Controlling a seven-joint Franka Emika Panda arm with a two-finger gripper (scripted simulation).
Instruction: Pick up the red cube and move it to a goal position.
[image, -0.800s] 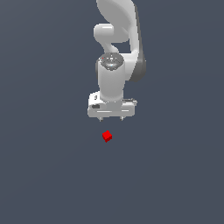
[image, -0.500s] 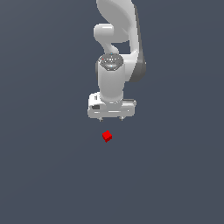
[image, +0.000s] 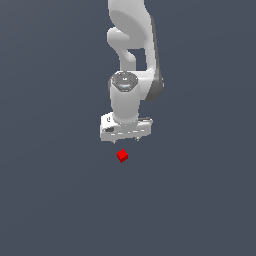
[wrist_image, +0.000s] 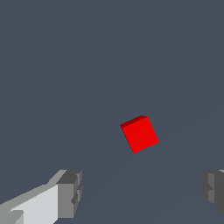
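Observation:
The red cube (image: 122, 156) is tiny and bright red. It lies on the flat dark grey surface just in front of the white gripper (image: 126, 139) in the exterior view. The gripper points down, hangs above and slightly behind the cube, and holds nothing. In the wrist view the cube (wrist_image: 139, 133) lies ahead of the open gripper (wrist_image: 142, 192), apart from both grey fingertips (wrist_image: 70, 192), which stand wide apart.
The white arm (image: 131, 55) rises behind the gripper toward the top of the exterior view. The dark grey surface (image: 55, 200) spreads all around with no other object in view.
The gripper has shifted very slightly, staying above the cube. The cube has not moved.

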